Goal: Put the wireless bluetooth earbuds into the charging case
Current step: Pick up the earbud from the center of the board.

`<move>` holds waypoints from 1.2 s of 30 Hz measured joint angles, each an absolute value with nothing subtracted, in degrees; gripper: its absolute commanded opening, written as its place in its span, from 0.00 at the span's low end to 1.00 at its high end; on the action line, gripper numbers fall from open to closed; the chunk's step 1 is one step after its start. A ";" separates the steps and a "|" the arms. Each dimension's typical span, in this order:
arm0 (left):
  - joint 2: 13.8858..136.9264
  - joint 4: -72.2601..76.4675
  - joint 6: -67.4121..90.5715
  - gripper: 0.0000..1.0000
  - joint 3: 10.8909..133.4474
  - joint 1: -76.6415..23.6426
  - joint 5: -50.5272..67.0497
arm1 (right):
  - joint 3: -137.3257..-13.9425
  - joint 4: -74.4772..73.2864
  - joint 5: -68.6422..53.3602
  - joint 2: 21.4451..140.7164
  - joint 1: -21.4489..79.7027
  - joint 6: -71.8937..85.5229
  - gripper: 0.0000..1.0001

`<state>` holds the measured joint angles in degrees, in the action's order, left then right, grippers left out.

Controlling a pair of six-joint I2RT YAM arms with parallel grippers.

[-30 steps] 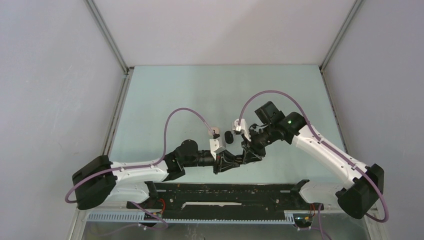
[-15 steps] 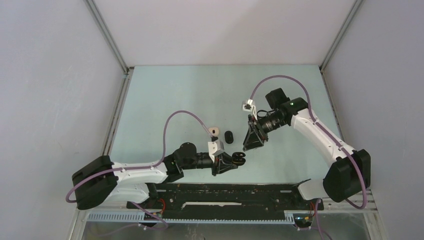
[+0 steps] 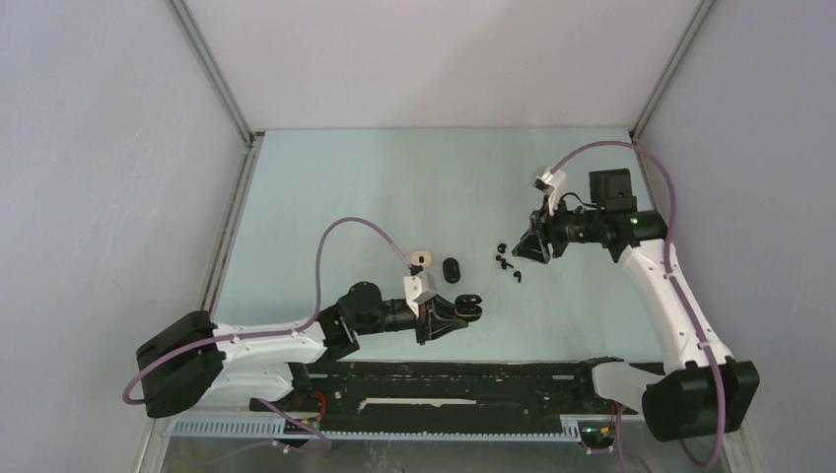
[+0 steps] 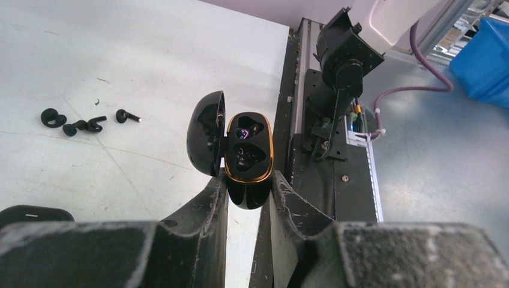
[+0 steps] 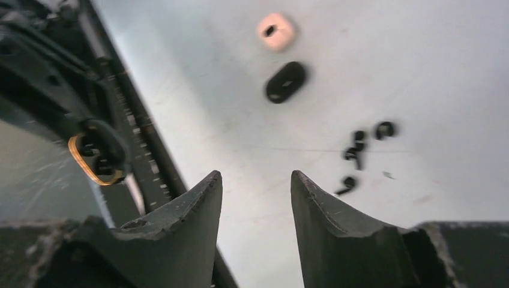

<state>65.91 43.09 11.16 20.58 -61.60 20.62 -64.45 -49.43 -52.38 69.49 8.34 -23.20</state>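
Pale blue-green table, walled on three sides; contents as follows.

Item one: charging case, glossy black with a gold rim, lid hinged open, both sockets empty. It is clamped by its lower body in my left claw, near the black front rail.

Item two: earbuds, black, in a small loose scatter on the table. They lie well apart from the charging case and near my right claw, which hangs with jaws apart and nothing in them.

Handling, by my reckoning: featherlight, hard and smooth, apt to skid or flick away. Pinch across the bulb, not the thin stem.

Also present: closed black case; pale pinkish case.
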 measured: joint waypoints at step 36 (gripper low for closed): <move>64.29 41.23 14.61 0.00 20.58 -58.35 14.70 | -62.50 -36.27 -17.82 93.34 18.83 -21.67 0.23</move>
